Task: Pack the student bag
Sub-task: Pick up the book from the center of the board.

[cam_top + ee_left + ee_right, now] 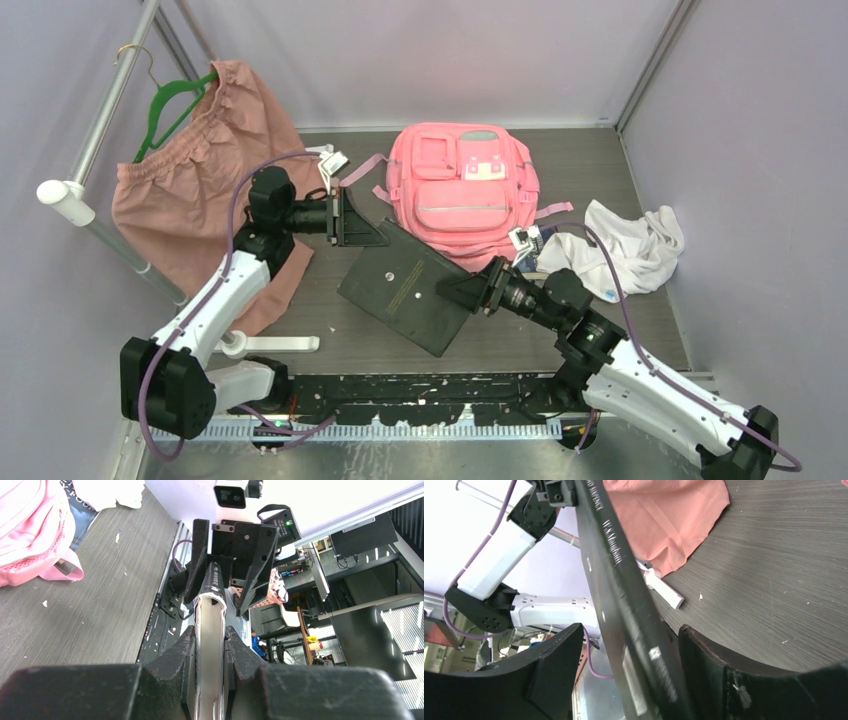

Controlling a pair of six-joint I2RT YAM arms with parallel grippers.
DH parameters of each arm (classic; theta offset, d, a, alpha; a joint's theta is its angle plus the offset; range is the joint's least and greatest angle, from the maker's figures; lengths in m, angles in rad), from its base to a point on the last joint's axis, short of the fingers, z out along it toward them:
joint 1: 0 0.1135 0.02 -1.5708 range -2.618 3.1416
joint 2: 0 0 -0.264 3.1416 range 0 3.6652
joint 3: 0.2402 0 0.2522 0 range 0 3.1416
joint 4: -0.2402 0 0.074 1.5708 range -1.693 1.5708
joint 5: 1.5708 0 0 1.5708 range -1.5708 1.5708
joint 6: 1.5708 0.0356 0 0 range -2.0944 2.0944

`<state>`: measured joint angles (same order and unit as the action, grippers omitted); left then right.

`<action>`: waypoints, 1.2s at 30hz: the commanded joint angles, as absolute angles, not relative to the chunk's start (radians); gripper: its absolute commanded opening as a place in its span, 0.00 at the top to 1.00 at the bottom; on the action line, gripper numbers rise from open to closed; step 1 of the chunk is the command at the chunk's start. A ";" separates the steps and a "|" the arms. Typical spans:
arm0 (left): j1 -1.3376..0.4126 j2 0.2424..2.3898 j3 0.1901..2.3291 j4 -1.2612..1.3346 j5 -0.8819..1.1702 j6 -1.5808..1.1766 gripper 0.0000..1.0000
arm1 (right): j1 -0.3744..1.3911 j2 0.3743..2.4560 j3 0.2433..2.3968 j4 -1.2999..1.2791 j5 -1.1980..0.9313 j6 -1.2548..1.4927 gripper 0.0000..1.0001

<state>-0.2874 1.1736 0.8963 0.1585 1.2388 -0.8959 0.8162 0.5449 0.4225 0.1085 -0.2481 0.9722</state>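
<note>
Student bag (465,190) lies flat, far-centre on the surface (600,160). It looks soft, floppy and light, so grab the zipper rim or a strap. Left tool (345,218) clamps the black book (405,285); right tool (468,291) straddles its near-right edge, jaws wide.

**A:** Soft, even light is falling from above in the overhead view. The desk (620,160) is carrying only faint shadows under the arms, and the metal plate (400,462) at the near edge is glinting dully.

**B:** The left wrist view is blowing out along the top, where the white wall is glaring. The left end effector (211,635) is looming dark and blurred at the bottom, and the pale pages of the book (210,625) are catching the light.

**A:** The right wrist view is washing out to white at upper left. The right end effector (629,635) is sitting soft and out of focus, while the desk grain is showing crisply.
</note>
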 commanded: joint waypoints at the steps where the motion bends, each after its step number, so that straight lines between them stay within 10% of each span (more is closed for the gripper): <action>1: -0.288 1.157 0.904 0.295 1.254 -0.998 1.00 | 0.818 0.640 0.439 0.320 -0.238 1.011 0.31; 7: -0.276 1.179 0.921 0.116 1.182 -0.882 1.00 | 0.818 0.652 0.476 0.235 -0.203 0.997 0.98; 16: -0.255 1.160 1.024 -0.251 0.943 -0.700 0.28 | 0.830 0.619 0.777 -0.480 0.142 0.654 0.99; 36: -0.369 1.196 1.150 -0.467 0.696 -1.088 0.00 | 1.117 0.826 0.997 -0.420 0.488 0.254 0.99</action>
